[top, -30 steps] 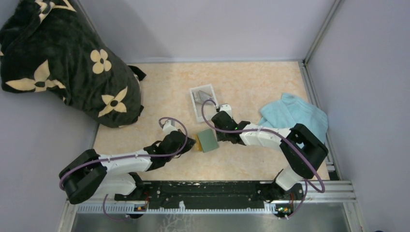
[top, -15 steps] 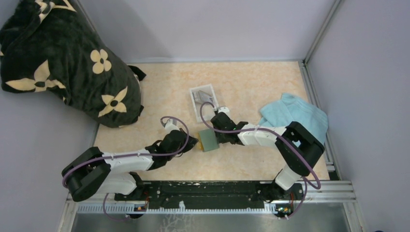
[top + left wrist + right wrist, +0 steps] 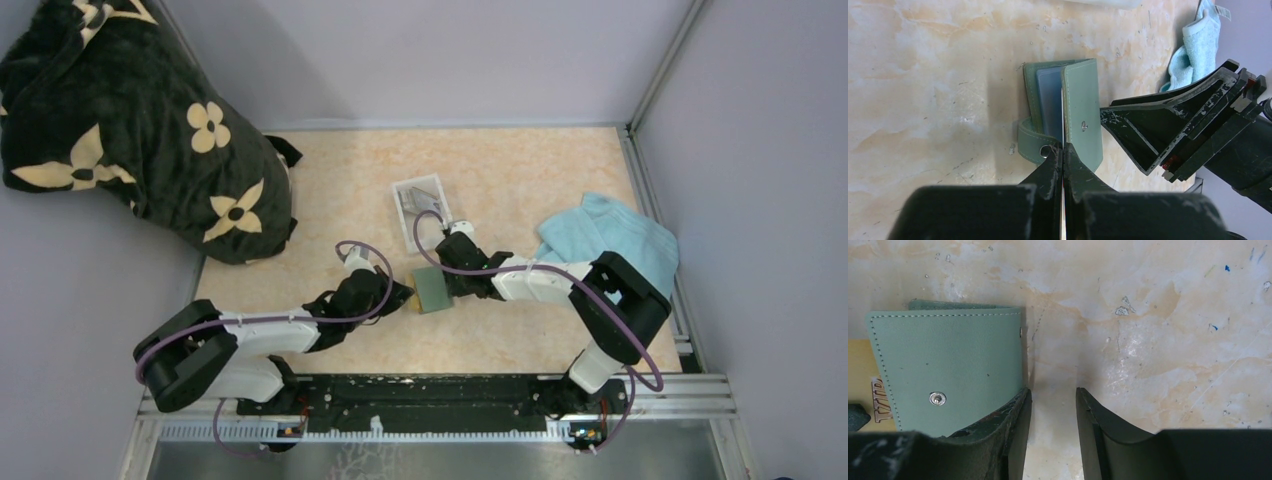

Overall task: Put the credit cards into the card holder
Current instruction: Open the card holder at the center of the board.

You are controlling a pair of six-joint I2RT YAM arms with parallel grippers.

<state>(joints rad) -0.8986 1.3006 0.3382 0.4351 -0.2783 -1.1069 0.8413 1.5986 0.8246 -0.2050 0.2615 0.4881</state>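
Both arms are closing in on the card holder (image 3: pixel 432 290) compared with a second ago. The left gripper (image 3: pixel 1063 150) is edging rightward toward it. The right gripper (image 3: pixel 1053 395) is now sitting lower in the overhead frame, clear of the white tray (image 3: pixel 399 208) and against the holder's right side, with its jaws narrowing slightly.

The holder is lying on the table (image 3: pixel 520 170) at the centre of the overhead frame, between the two grippers. In the left wrist view it is gaping slightly, showing pale blue lining between its green flaps.

The left jaws are clenching a yellow card (image 3: pixel 859 372), seen edge-on as a thin pale line aimed at that gap, probably lined up for sliding into a slot. The right jaws are standing half apart and grasping nothing. One finger is lying on the lower right corner of the flap near the snap button (image 3: pixel 937 398) and the other is on bare table, apparently bracing the holder so it does not slide away under the push.

Sideways lettering is showing on the card at the left edge of the right wrist view, cut off and too partial to read. No brand is showing on the holder.
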